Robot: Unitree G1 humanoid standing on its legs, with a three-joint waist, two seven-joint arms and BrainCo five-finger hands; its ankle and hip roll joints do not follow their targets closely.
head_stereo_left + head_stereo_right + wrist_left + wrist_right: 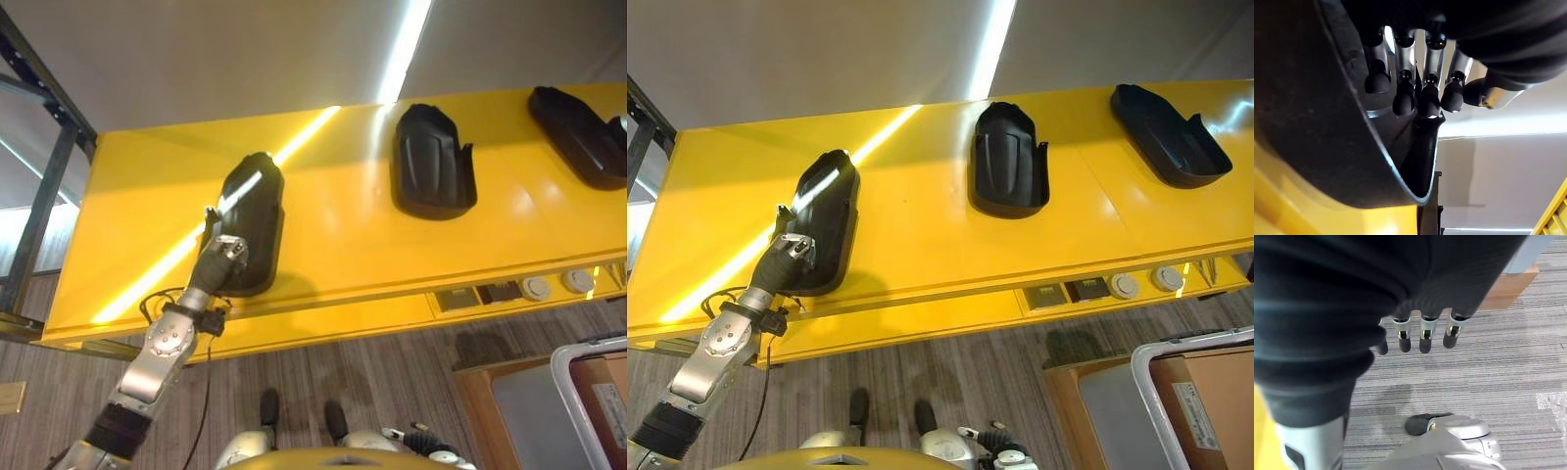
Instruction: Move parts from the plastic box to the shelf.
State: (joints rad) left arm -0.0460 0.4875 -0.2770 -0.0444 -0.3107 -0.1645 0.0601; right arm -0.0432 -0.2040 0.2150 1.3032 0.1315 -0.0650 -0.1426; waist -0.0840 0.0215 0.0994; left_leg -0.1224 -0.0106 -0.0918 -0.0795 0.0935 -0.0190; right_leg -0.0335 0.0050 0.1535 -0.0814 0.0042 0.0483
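Three black plastic parts lie hollow side up on the yellow shelf (333, 235). My left hand (225, 259) is at the near end of the leftmost part (250, 211). In the left wrist view its fingers (1405, 93) curl down inside the rim of that part (1312, 122), with the thumb close beside them. The middle part (431, 162) and the right part (578, 132) lie untouched. My right hand (1422, 335) hangs low over the carpet, its fingers relaxed and holding nothing. A corner of the grey-rimmed plastic box (1151, 392) sits at the lower right.
A dark metal frame (39, 196) stands at the shelf's left end. Round sockets and plates (549, 286) sit under the shelf's front edge on the right. A brown cardboard box (1513, 284) rests on the striped carpet. Bare yellow surface lies between the parts.
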